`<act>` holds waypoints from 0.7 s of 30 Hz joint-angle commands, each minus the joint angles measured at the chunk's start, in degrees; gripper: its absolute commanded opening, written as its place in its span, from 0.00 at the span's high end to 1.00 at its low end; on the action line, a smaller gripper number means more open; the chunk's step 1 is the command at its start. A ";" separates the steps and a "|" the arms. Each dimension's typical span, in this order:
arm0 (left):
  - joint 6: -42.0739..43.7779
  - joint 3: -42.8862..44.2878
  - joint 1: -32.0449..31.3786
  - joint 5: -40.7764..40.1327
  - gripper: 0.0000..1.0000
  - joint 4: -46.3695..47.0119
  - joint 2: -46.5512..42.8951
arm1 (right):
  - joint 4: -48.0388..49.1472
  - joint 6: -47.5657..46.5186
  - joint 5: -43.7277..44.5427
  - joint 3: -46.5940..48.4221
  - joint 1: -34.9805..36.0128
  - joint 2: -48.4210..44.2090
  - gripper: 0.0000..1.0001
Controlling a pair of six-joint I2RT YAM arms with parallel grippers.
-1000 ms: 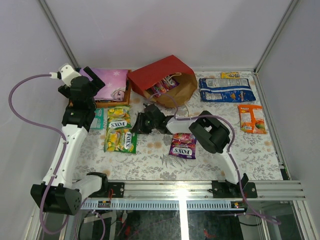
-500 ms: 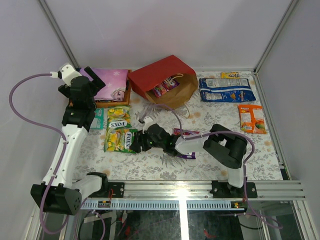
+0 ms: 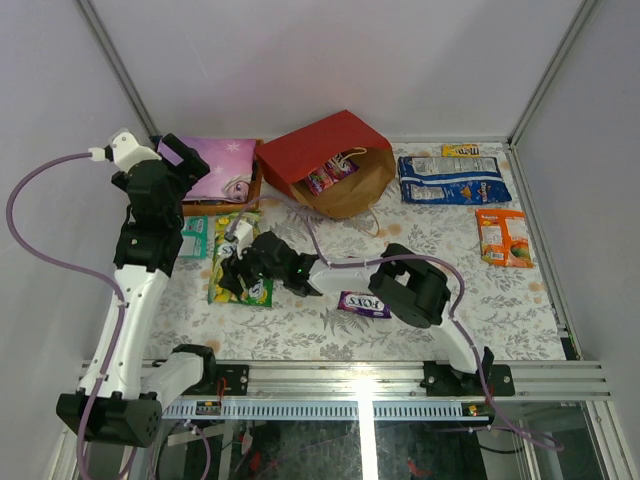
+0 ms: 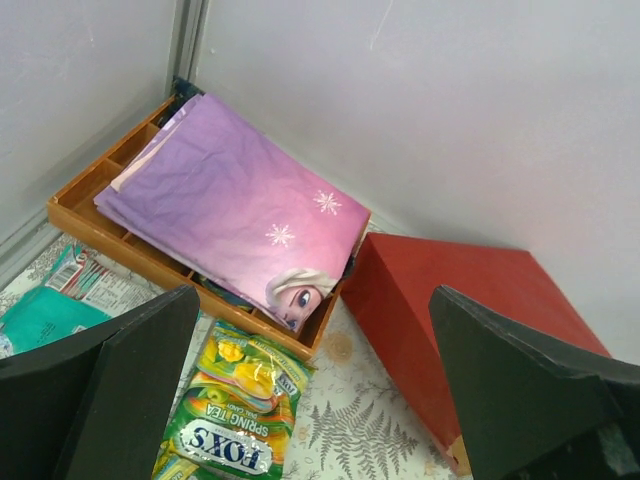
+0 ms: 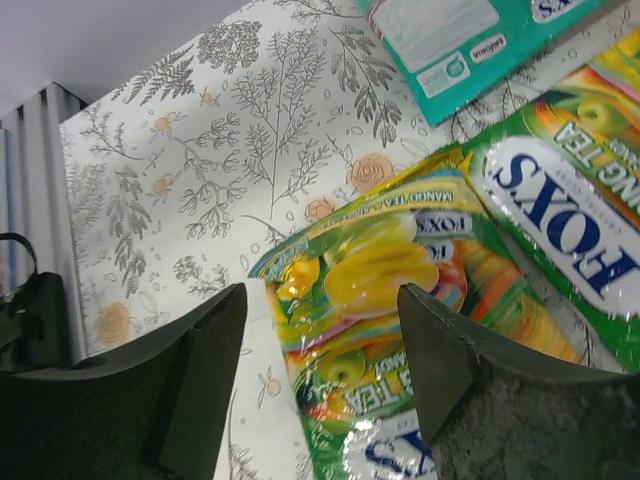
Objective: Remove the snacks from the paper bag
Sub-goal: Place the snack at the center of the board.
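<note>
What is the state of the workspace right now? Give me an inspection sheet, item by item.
Surface: floral tablecloth, lying flat.
Job's things: red paper bag on its side, packets visible in its mouth. Out on the cloth: blue-white bag, yellow bar, orange packet, purple Fox's bag, green-yellow Fox's bags, teal packet.
Clutter: orange tray holding a purple patterned item.
Grippers: left gripper open, empty, above the tray; right gripper open, low over the green-yellow Fox's bags.
Cables: purple cable loops out left of the left arm.
Surroundings: white walls, metal rail at the near edge.
</note>
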 commanded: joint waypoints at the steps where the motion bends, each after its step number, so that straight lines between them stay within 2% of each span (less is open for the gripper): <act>1: -0.82 0.35 0.65 2.22 0.00 2.25 -2.20 | -3.02 -8.60 -2.29 8.75 0.96 3.17 0.30; 5: -0.45 0.22 0.56 0.01 0.00 1.84 -2.54 | -5.58 -14.15 -0.28 11.52 2.52 6.37 0.28; 12: -0.20 -0.54 0.57 0.63 0.00 2.60 -2.47 | -14.80 -20.14 6.70 15.38 3.60 13.00 0.28; 21: -0.19 -0.13 0.58 0.98 0.00 2.15 -2.25 | -15.00 -20.68 6.31 15.66 3.65 8.04 0.27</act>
